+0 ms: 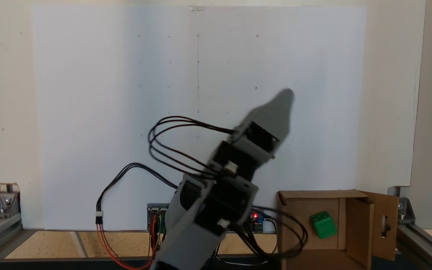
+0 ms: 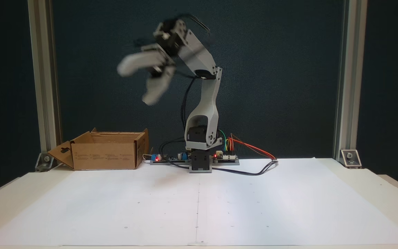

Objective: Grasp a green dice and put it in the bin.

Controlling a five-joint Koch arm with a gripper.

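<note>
No readable text; only illegibly small print lines on the bin's [image 2: 104, 155] front wall

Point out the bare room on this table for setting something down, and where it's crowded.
Free: the white sheet in front of the arm's base, out to the near edge. Crowded: the back strip, where the bin holding the green dice stands beside the circuit boards and cables.

Matt brown cardboard bin [image 1: 309, 210], glossy green plastic dice [image 1: 323, 224], white paper sheet [image 2: 199, 204].
</note>
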